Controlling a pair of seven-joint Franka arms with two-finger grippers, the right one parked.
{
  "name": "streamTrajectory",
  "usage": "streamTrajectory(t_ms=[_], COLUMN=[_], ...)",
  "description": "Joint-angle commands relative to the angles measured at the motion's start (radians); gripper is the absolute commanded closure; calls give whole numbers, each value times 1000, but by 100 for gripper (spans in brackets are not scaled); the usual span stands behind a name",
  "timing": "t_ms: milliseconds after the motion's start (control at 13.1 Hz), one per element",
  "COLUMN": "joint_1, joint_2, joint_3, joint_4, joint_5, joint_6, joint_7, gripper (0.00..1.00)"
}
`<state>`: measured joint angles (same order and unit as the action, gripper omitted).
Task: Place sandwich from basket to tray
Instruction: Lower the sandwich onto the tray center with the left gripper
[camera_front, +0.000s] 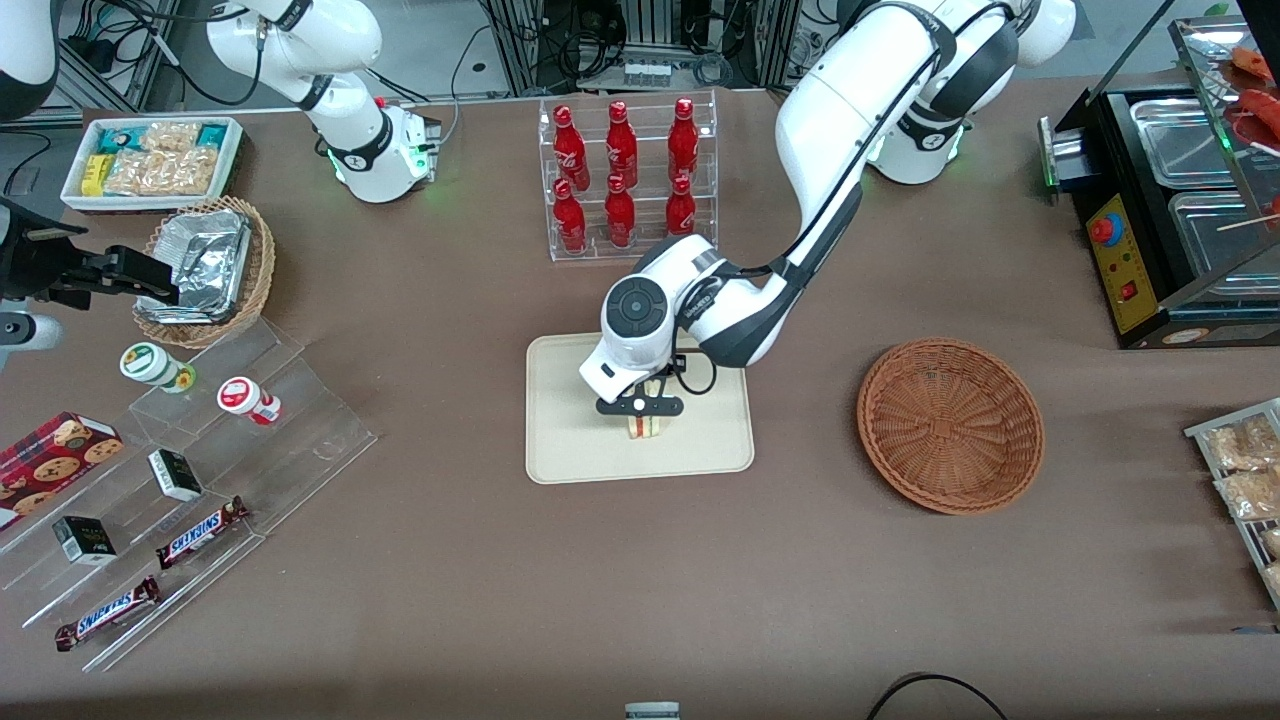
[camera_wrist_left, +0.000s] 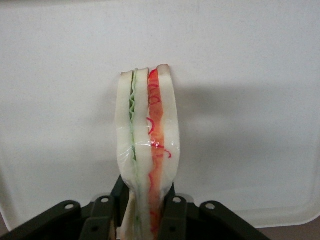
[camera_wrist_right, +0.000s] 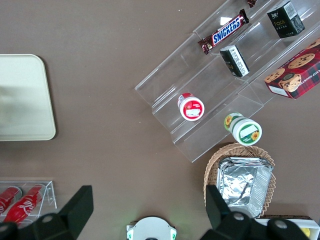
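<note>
The sandwich (camera_wrist_left: 148, 150) is a thin wedge of pale, soft-looking bread with a wavy green stripe and a red stripe running along its cut edge. It stands on edge over the tray (camera_front: 560, 440), pinched at one end between the two dark fingers of the gripper (camera_front: 648, 416), which are closed tight against its sides. In the front view the wedge sits at or just above the tray's surface; whether it touches cannot be told.

The tray is flat, cream-beige and smooth, with rounded corners and a low rim. The basket (camera_front: 950, 425), round, shallow and woven from brown wicker, sits empty on the brown table toward the working arm's end, well apart from the tray.

The likely risks are these. The bread looks squeezed at the grip, so the layers may stay pressed or slide apart. Standing on a narrow edge, the wedge could topple when let go, though it would probably still land within the tray. If the bread clings to a finger, it could be dragged as the arm lifts.
</note>
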<state>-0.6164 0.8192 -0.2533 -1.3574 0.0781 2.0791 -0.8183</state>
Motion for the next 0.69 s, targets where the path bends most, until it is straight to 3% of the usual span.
streamTrajectory(t_ms=[0, 611], joint_1=[-13, 36], joint_2=[-5, -176], joint_3=[15, 55], joint_4=[24, 21], joint_5=[19, 19], joint_6=[-14, -194], joint_7=[-28, -25], gripper=[1, 1])
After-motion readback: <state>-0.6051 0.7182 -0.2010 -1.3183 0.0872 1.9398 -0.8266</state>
